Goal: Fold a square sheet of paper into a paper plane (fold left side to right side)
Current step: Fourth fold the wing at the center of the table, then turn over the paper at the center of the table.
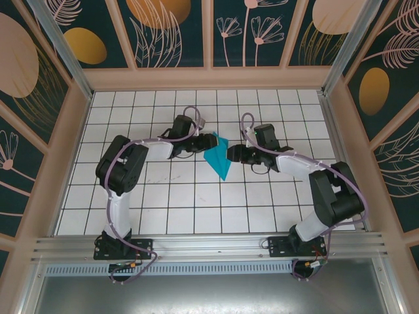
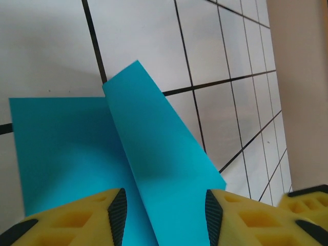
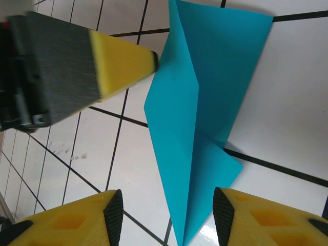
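Note:
The cyan-teal paper plane lies on the white tiled table between the two arms, a slim dart with its point toward the near edge. My left gripper is at its upper left edge and stands open. In the left wrist view a raised flap of the plane runs between the yellow fingers without being pinched. My right gripper is at the plane's right side, open. In the right wrist view the plane's folds stand partly raised, its tip between the spread fingers.
Wooden walls with patterned panels box in the table on three sides. Aluminium posts stand at the back corners and a metal rail runs along the near edge. The left gripper's finger touches the plane's edge in the right wrist view.

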### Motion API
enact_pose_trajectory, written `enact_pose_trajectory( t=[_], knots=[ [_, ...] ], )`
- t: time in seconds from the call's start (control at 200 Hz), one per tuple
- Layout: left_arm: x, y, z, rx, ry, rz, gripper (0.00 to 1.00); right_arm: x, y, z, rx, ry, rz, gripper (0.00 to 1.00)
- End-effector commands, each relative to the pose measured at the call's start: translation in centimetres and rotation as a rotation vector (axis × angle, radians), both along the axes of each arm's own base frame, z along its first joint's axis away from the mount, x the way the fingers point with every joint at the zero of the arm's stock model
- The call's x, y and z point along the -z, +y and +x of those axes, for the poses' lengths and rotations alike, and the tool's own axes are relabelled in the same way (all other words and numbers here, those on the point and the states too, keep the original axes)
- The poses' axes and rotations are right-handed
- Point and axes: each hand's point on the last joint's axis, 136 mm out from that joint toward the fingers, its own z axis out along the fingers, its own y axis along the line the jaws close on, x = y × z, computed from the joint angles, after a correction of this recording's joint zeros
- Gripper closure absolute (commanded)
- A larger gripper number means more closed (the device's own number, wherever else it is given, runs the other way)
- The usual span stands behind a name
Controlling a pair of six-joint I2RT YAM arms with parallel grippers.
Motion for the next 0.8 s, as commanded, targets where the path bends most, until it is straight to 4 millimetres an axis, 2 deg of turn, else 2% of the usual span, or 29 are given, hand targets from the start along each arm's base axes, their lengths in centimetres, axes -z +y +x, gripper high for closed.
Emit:
enact_pose_trajectory(
  t=[0.0, 0.15, 0.51, 0.641, 0.796],
  knots=[
    [0.0, -1.0, 1.0, 0.010, -0.002, -0.032, 0.52, -2.1, -0.3, 0.4, 0.025, -0.067, 0.023, 0.47],
    [1.6, -1.3, 1.1, 0.013, 0.032, -0.021, 0.52, -2.5, -1.0, 0.1, 0.038, -0.078, 0.014, 0.46],
    [-0.4, -4.2, 2.2, 0.088, 0.004, -0.112, 0.57, -2.7, -2.5, -0.8, 0.065, -0.076, 0.023, 0.42],
    [-1.1, -5.0, 2.2, 0.114, -0.007, -0.134, 0.65, -2.6, -3.1, -1.1, 0.080, -0.076, 0.027, 0.39],
    [-2.6, -4.6, 2.3, 0.108, -0.059, -0.120, 0.86, -2.9, -3.7, -1.3, 0.091, -0.079, 0.060, 0.34]
  ],
)
